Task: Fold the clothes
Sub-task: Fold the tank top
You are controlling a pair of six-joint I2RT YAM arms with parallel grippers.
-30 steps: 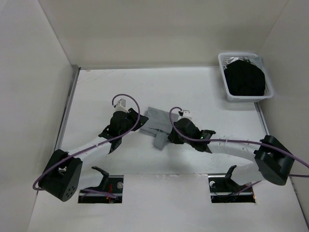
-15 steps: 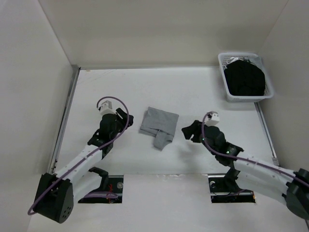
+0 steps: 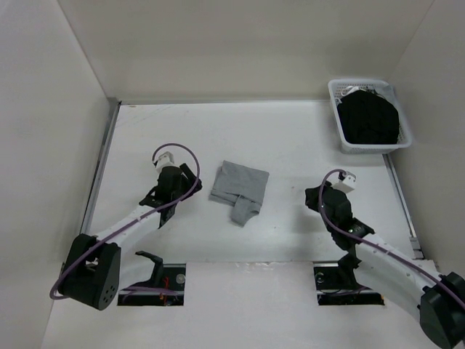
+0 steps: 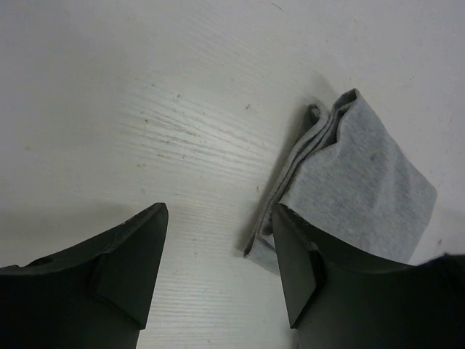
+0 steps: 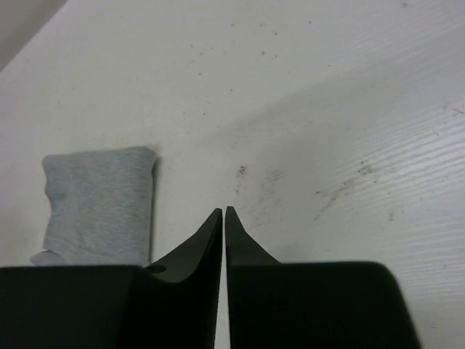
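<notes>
One grey top (image 4: 363, 182) near left gripper (image 4: 218, 211)

Left gripper (image 4: 218, 214) backed off top (image 3: 240, 186), opened; right gripper (image 5: 224, 212) withdrew, closed.

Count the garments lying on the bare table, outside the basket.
1. The folded grey top lies in the middle of the table. Black clothes fill the white basket at the far right corner; how many pieces is unclear.

Top (image 3: 241, 185) heather-grey, plain (faintly flecked); table (image 3: 290, 138) white; basket (image 3: 376, 147) white lattice; garments (image 3: 370, 120) black; cables (image 3: 176, 145) purple.
</notes>
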